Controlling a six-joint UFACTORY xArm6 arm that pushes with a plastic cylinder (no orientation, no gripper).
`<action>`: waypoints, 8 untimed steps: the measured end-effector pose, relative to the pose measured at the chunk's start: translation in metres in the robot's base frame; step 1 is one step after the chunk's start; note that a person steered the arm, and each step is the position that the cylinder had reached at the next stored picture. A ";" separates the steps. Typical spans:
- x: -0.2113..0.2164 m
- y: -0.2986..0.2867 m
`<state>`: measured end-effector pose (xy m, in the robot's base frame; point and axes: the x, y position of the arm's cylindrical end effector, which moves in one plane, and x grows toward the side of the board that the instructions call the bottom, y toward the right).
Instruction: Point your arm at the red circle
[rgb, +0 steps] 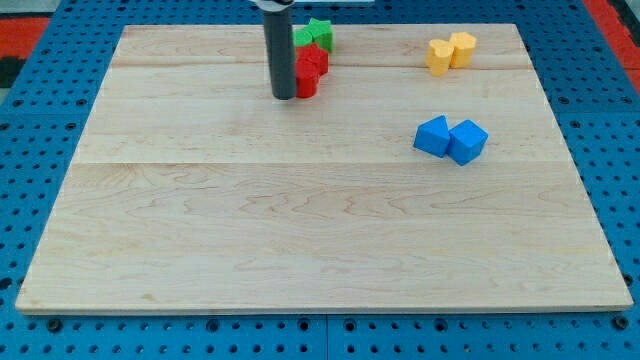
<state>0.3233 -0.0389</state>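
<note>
With no claw fitted, just a rod, its tip (283, 96) touches the red blocks (310, 70) at far middle; no readable writing.

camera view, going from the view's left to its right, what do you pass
my tip → red blocks with green blocks just above them → blue blocks, with the yellow blocks above them at about the same spot across
</note>
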 end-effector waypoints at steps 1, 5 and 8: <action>-0.014 0.015; -0.019 0.002; -0.005 0.025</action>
